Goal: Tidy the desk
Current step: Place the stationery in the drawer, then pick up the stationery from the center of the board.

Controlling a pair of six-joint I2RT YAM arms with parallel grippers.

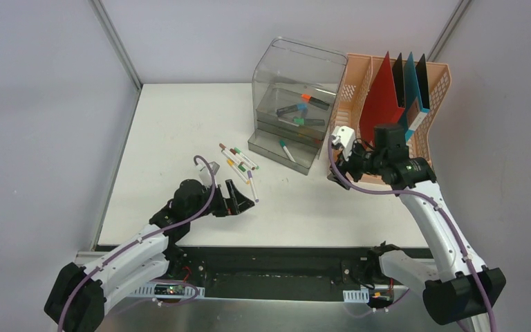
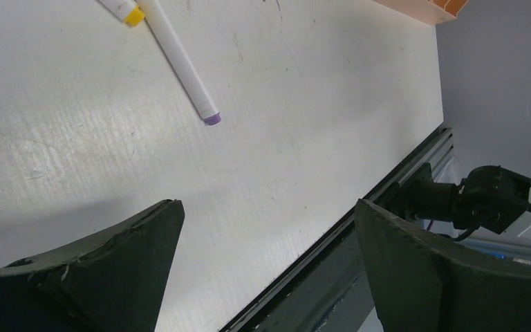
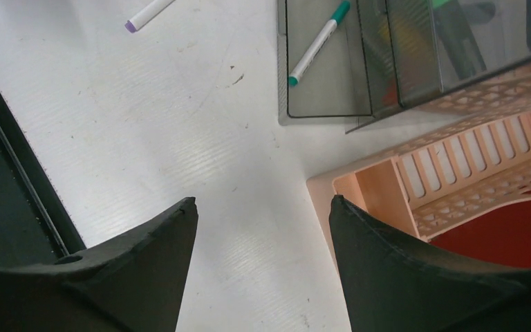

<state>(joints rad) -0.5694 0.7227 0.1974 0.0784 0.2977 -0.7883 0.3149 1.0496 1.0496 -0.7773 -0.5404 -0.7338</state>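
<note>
The white surface [image 1: 180, 138] fills the middle of the overhead view, running from the grey back wall to the black rail [image 1: 269, 266] along its near edge. Only the wrist views show its texture: a fine ribbed grain with scuffs and dark specks.

The left claw [image 1: 240, 202] is spread wide with nothing between its dark, wedge-shaped fingers. It is poised over bare surface near the front edge. Its camera picks out a white marker with a purple cap [image 2: 183, 66] lying just ahead, beside another with a yellow cap [image 2: 126, 10]. Overhead, both belong to a loose cluster of markers [image 1: 238, 160].

The right claw [image 3: 263, 200] is also spread and holds nothing. It sits above the near corner of a peach lattice basket [image 3: 387, 180], which holds a red folder [image 1: 382, 97] standing upright. Beside the basket stands a clear, stepped plastic organiser [image 1: 297, 90]. A teal-capped marker [image 3: 318, 43] lies in its lowest tray.

The widest open stretch of surface is to the left of the markers and along the front.
</note>
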